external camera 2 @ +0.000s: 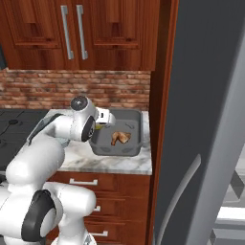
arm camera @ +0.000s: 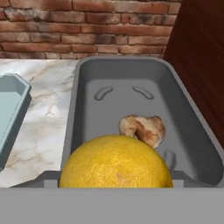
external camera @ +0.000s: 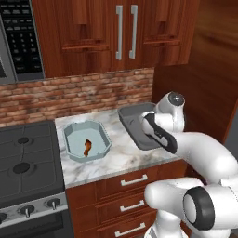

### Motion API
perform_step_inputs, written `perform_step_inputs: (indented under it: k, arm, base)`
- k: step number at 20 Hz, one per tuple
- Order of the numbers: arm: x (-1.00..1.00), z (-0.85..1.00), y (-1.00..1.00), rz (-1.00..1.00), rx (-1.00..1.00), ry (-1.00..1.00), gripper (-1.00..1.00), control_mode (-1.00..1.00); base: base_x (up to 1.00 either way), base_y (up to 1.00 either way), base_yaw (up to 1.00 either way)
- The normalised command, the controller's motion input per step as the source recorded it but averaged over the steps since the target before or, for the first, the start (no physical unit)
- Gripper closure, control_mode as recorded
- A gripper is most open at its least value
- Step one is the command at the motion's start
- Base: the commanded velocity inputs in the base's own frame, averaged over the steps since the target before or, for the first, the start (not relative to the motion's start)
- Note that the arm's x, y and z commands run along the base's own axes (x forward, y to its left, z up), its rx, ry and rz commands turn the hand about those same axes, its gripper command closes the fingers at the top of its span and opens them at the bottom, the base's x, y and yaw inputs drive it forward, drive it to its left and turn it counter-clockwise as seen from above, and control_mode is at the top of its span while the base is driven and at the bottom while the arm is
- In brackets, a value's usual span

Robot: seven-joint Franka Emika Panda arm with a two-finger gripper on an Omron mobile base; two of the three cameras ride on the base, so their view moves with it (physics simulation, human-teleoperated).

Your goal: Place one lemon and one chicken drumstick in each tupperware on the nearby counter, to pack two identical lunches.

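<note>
One lemon [arm camera: 116,162] sits large and yellow at the pincer [arm camera: 116,181], held between jaws spread wide around it, above the near end of the dark tub [arm camera: 183,118]. From the right base camera only a sliver of the lemon [external camera 2: 98,126] shows beside the hand, at the tub's left rim. The dark tub [external camera 2: 135,143] runs its long axis from the counter's [external camera: 125,158] front edge back toward the brick wall [external camera: 83,93], and a drumstick [external camera 2: 119,138] lies on its floor, roughly in the middle. Just left of it on the marbled counter stands the pale blue tub [external camera: 104,135], cut-cornered, with a second drumstick [external camera: 87,147] lying inside. Both tubs sit apart, neither touching. A black stove [external camera: 25,162] lies farther left.
</note>
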Motion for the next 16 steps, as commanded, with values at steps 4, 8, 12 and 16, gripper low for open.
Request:
perform_step_inputs:
  k: [4, 8, 12, 16]
  arm:
    - [0.49, -0.18, 0.0, 0.0, 0.0, 0.03, 1.0, -1.0]
    - [0.37, -0.31, -0.02, 0.0, 0.0, 0.0, 1.0, -1.0]
    - [0.34, -0.3, -0.02, 0.0, 0.0, 0.0, 1.0, -1.0]
    - [0.34, -0.22, -0.05, 0.0, 0.0, 0.0, 1.0, -1.0]
  base:
    - [0.0, 0.0, 0.0]
    - [0.0, 0.0, 0.0]
    - [0.0, 0.0, 0.0]
    - [0.0, 0.0, 0.0]
